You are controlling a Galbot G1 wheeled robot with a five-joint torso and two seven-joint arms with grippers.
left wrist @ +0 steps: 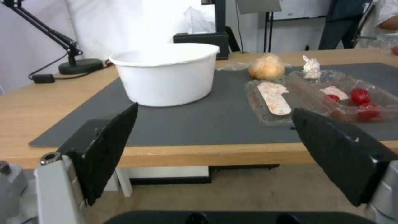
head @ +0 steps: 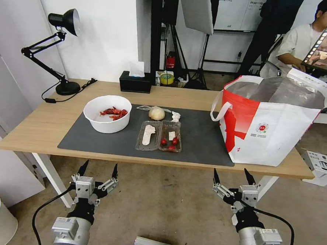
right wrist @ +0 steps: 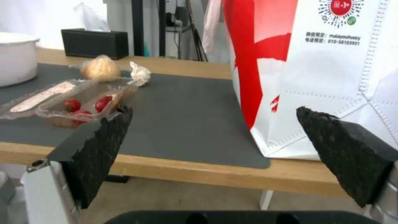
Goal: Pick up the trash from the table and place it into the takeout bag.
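Head view has the left gripper (head: pixel 98 169) and right gripper (head: pixel 234 175) both spread wide, hanging below the table (head: pixel 33 129) edge. Clamshell tray (head: pixel 159 136) sits mid-mat, takeout bag (head: pixel 281 133) at its right. That flimsy tray could tip and spill scraps if grabbed unevenly.

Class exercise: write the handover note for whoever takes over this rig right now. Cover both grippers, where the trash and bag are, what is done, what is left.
Left gripper: open, holding nothing, short of the table's near edge.
Right gripper: the same.
On the mat: white bowl of red shells, wrapped beige lump, crumpled tissue, clamshell tray.
Takeout bag: standing open at the table's right end.
Done: nothing bagged that can be seen.
Left: all four items.
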